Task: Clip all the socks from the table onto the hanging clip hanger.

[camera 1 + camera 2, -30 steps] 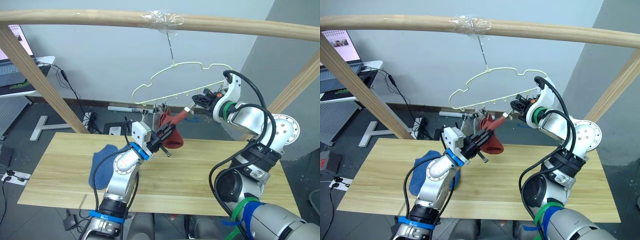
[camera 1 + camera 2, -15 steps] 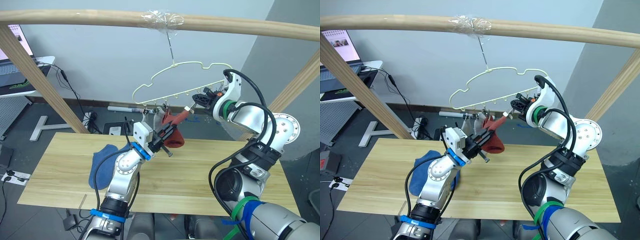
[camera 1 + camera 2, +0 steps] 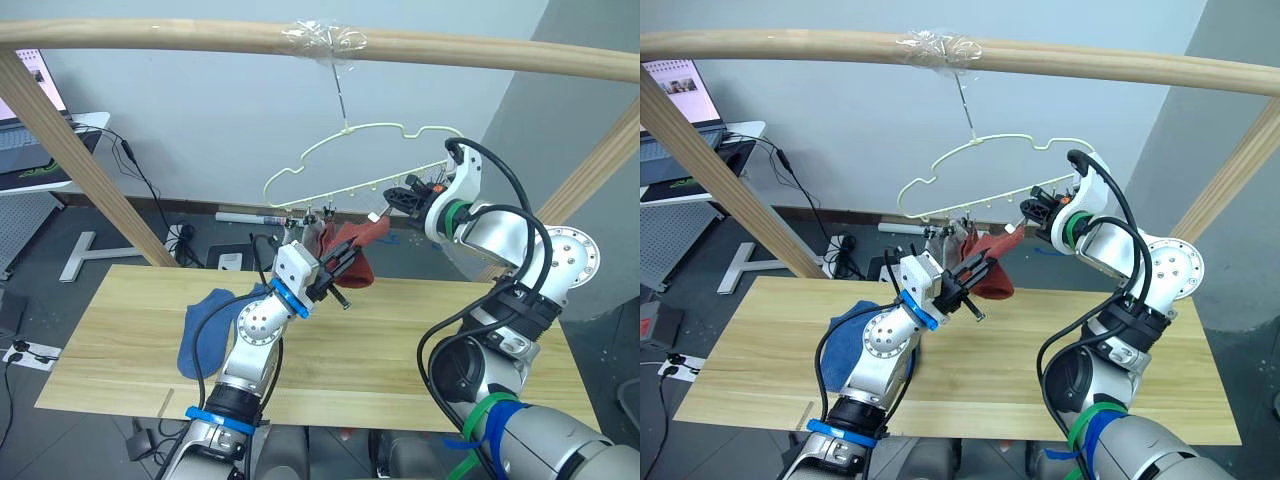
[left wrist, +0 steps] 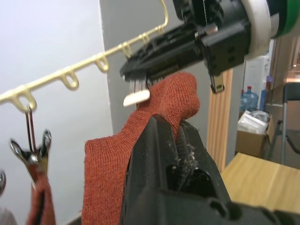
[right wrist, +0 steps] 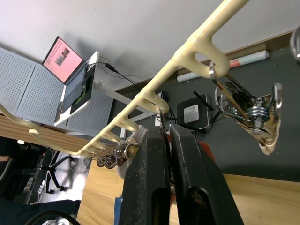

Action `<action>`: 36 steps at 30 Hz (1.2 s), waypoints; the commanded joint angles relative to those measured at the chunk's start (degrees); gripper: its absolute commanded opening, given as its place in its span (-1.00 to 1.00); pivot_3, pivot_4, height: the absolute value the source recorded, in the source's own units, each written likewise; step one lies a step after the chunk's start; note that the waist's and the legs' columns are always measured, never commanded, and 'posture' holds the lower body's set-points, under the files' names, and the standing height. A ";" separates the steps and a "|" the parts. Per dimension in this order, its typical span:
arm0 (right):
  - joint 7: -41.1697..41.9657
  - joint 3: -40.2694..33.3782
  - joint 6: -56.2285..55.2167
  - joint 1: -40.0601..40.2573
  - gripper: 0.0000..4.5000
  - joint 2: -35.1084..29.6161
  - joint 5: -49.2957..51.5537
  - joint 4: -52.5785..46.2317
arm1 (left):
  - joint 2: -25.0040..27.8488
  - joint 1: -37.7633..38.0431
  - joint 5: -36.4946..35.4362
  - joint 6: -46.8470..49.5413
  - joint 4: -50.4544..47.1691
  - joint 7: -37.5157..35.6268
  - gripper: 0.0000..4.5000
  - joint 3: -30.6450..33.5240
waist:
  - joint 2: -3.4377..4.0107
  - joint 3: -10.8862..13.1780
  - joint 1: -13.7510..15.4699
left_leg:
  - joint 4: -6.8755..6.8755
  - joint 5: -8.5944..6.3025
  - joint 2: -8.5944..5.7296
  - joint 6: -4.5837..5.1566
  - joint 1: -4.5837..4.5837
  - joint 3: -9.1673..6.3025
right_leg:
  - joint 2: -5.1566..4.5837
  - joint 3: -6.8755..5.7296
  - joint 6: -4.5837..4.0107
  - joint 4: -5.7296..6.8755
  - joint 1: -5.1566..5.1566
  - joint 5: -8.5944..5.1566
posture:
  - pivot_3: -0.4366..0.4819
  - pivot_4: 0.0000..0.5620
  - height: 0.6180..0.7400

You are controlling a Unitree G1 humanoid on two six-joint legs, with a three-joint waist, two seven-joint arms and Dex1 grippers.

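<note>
Pale wood table [image 3: 420, 340] under a pole frame [image 3: 180, 36]. Left gripper [image 3: 338, 272] clenched on a rust-red sock [image 3: 358, 262], raised beneath the clip hanger [image 3: 370, 160]. Right gripper [image 3: 396, 205] pinched closed on a clip [image 5: 161, 123] of its lower bar. Blue sock [image 3: 205, 322] lies on table.

Bright, even indoor light, soft shadows; wrist views blur up close.

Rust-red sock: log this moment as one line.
left gripper: shut on rust-red sock | right gripper: at clip hanger | blue sock: on table
</note>
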 commanded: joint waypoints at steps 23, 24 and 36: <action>0.59 -1.01 0.43 -3.09 0.97 4.91 7.82 -0.39 | -0.01 -2.38 -0.46 -0.21 2.53 1.72 -1.00 -0.02 | 0.01 0.01 -0.36 | -0.03 0.00 0.01 0.01 -0.01 0.05 | 0.01 0.05 0.00 0.01 -0.07 0.00 | 0.36 -0.43 1.00; 0.43 -0.95 0.43 -2.49 0.99 4.35 8.86 -0.88 | 0.06 -2.15 -1.79 1.74 2.56 1.05 -0.89 0.32 | 0.01 0.01 -0.36 | -0.03 0.00 0.01 0.01 -0.01 0.05 | 0.01 0.04 0.00 0.01 -0.07 0.00 | 0.35 -0.42 1.00; 2.98 8.87 0.43 8.73 1.00 -3.07 15.29 -9.72 | 7.87 3.00 -17.16 36.41 -9.08 -5.58 0.29 5.55 | 0.01 0.01 -2.16 | -0.04 0.00 0.04 0.01 -0.03 -0.01 | 0.02 0.00 0.00 0.03 -0.08 0.00 | 0.33 -0.41 1.00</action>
